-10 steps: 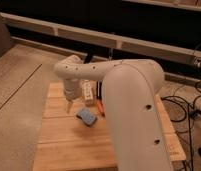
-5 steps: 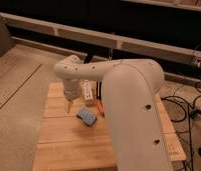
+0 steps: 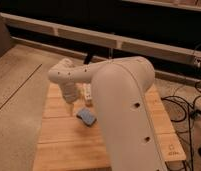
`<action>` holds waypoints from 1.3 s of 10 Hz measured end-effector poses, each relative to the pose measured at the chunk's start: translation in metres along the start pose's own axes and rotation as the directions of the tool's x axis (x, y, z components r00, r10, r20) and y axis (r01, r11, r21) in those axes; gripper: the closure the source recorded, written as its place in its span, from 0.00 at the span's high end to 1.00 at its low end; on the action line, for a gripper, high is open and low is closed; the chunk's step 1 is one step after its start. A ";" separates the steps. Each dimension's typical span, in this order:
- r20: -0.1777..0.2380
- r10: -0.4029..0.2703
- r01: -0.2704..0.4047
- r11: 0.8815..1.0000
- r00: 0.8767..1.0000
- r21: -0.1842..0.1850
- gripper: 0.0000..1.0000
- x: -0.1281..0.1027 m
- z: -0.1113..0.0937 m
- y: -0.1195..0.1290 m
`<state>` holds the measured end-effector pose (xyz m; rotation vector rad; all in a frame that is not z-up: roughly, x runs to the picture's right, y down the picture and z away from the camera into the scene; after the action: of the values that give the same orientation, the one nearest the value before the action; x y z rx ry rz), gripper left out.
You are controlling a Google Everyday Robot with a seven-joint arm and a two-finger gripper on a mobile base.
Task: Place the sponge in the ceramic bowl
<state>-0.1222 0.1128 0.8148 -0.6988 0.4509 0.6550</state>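
White arm [image 3: 121,107] fills the near right, reaching left over the wooden table [image 3: 64,142]. The gripper [image 3: 71,104] hangs well above the boards at the table's left, fingers apart, holding nothing. The sponge [image 3: 86,116], blue, lies flat on the table just right of it and a touch nearer. A small white bottle [image 3: 87,91] sits behind. The small mark [image 3: 172,148] at the near right corner is unreadable.

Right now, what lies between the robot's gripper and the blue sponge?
Only bare wooden table, in the camera view; the gripper hangs just up-left of the sponge.
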 end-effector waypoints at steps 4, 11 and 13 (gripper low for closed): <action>-0.021 0.040 -0.039 0.999 0.999 0.017 0.65 0.016 0.029 -0.019; 0.109 0.092 -0.086 0.995 0.990 -0.055 0.65 0.008 0.055 -0.042; 0.144 0.073 -0.063 0.995 0.987 -0.075 0.65 -0.002 0.054 -0.032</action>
<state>-0.0928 0.1313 0.8670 -0.6988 0.3180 0.7841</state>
